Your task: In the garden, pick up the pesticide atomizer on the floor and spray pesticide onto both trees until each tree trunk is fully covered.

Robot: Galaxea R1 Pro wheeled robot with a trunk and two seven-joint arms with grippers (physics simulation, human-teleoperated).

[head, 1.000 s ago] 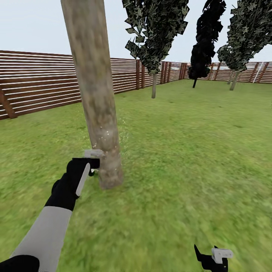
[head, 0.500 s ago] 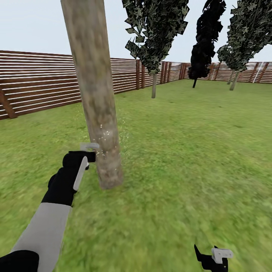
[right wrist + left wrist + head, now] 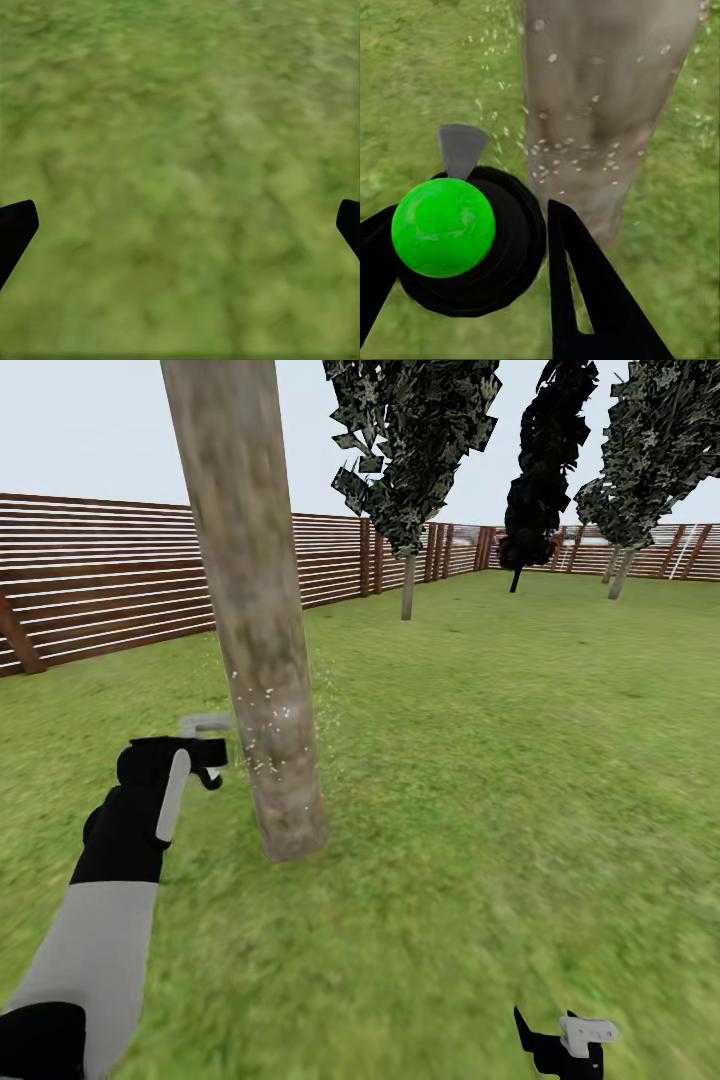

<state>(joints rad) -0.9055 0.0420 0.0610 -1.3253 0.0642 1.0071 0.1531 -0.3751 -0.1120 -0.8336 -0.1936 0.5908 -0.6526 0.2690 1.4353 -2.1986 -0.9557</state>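
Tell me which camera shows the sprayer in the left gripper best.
The left wrist view: the atomizer, green ball on a black body, sits large between the left gripper fingers, facing the tree trunk. The head view shows it small, mostly hidden. The right wrist view shows grass.

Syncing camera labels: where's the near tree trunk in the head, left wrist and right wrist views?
Head view: the tree trunk rises left of centre, from the grass to the top edge, just right of the left end effector.
Left wrist view: the trunk stands beyond the green-topped atomizer held in the end effector.
Right wrist view: not in it; grass between the dark fingertips.
Shared landmark: pale spray specks on the bark.
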